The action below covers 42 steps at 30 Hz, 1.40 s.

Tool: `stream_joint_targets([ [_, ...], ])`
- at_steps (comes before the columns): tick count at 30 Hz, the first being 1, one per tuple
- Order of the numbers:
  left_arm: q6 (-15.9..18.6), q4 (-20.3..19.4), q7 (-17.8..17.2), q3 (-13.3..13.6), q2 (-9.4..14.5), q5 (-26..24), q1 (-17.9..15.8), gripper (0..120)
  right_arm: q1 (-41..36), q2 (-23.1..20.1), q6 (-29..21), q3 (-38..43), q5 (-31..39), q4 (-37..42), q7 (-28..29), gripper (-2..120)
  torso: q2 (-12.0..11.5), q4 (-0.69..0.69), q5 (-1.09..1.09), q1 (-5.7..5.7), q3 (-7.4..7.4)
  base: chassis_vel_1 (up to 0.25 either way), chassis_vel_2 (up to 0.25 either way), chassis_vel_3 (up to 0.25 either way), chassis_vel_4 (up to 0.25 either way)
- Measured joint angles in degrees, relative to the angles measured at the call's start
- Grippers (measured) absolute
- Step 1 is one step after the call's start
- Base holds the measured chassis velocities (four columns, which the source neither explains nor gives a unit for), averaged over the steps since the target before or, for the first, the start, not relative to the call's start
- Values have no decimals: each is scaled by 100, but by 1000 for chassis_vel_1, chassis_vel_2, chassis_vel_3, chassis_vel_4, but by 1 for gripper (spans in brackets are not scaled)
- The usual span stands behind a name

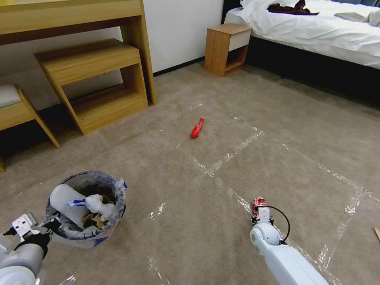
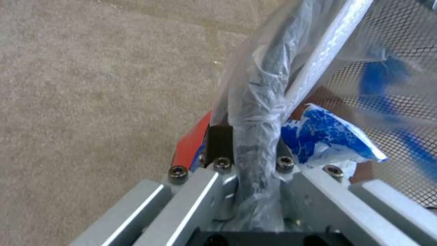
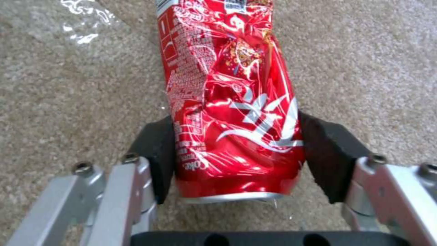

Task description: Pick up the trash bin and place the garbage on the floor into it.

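Note:
The trash bin (image 1: 86, 208) hangs at lower left, lined with clear plastic and holding a white slipper sole, white-and-blue wads and cardboard. My left gripper (image 1: 47, 227) is shut on its near rim; up close the pads clamp the bagged dark rim (image 2: 257, 102) beside a blue-and-white wad (image 2: 325, 136). At lower right, my right gripper (image 1: 259, 209) is low over the floor (image 1: 245, 118) and closing on a crushed red can (image 3: 232, 102), one pad on each side. A red wrapper (image 1: 197, 128) lies on the carpet ahead. A thin stick (image 1: 377, 233) shows at the right edge.
A wooden desk with stepped shelves (image 1: 95, 79) stands at the back left, a nightstand (image 1: 227, 48) against the wall, and a bed (image 1: 316, 35) at the back right. Shiny tape strips (image 1: 233, 150) cross the open carpet between them.

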Motion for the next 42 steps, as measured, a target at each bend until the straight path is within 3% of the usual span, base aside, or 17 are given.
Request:
stream_joint_targets([
  [9, -16, -3, 0, 24, -50, 38, 9, 1, -145, -110, 159, 27, 46, 256, -37, 53, 0, 2, 4, 0, 1, 0, 0, 0, 0],
  [20, 41, -90, -29, 46, 18, 27, -14, 1, -527, -748, 1287, 255, 524, 1836, -655, 53, 0, 0, 3, 0, 1, 0, 0, 0, 0],
  [22, 65, -124, -38, 53, 40, 15, -15, 1, -580, -1027, 2070, 266, 767, 2582, -1291, 53, 0, 1, 3, 0, 1, 0, 0, 0, 0],
  [23, 83, -160, -44, 61, 43, 6, -10, 1, -579, -1260, 2741, 209, 951, 3194, -1928, 53, 0, 1, 1, 0, 1, 0, 0, 0, 0],
  [24, 83, -160, -44, 61, 43, 6, -10, 1, -579, -1260, 2741, 209, 951, 3194, -1928, 53, 0, 1, 1, 0, 1, 0, 0, 0, 0],
  [27, 125, -243, -57, 76, 44, -13, 16, 1, -370, -1630, 3446, -70, 1331, 3959, -2673, 53, 0, 1, 2, 0, 1, 0, 0, 0, 0],
  [33, 235, -379, -129, 112, 89, -120, 2, 1, 105, -2167, 3767, -624, 1746, 4898, -3224, 53, 0, 3, 2, 0, 1, 0, 0, 0, 0],
  [35, 324, -398, -184, 187, 185, -217, -87, 1, 318, -2537, 3786, -852, 1919, 5393, -3353, 53, 0, 1, 1, 0, 1, 0, 0, 0, 0],
  [42, 431, -429, -235, 269, 352, -427, -162, 1, 991, -3130, 3789, -1518, 2184, 5894, -3523, 53, 0, 0, 1, 0, 1, 0, 0, 0, 0],
])
